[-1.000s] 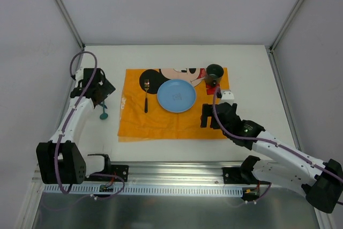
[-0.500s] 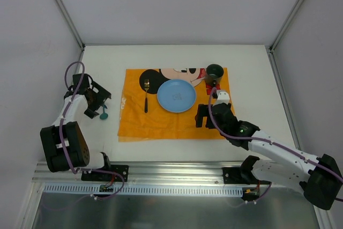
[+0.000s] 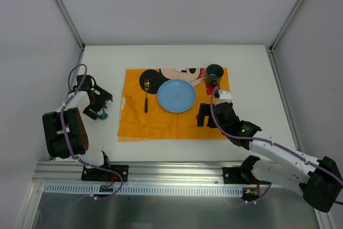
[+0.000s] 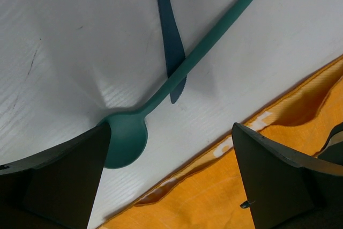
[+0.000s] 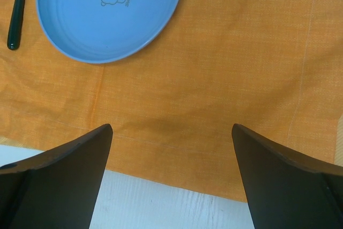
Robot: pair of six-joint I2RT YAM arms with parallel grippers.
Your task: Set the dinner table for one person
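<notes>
Left pincer [image 4: 171, 172] gapes above teal spoon [image 4: 161, 97], knife [image 4: 167, 25]

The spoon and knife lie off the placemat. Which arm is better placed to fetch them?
Left, probably: its open fingers hover over the spoon and knife; the right fingers hang over the placemat.

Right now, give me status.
Both open: left gripper above teal spoon on the dinner table, right gripper over placemat. Set: plate, fork, cup. Crossing knife under spoon handle.

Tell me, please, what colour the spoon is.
The spoon is teal, clearest in the left wrist view.
</notes>
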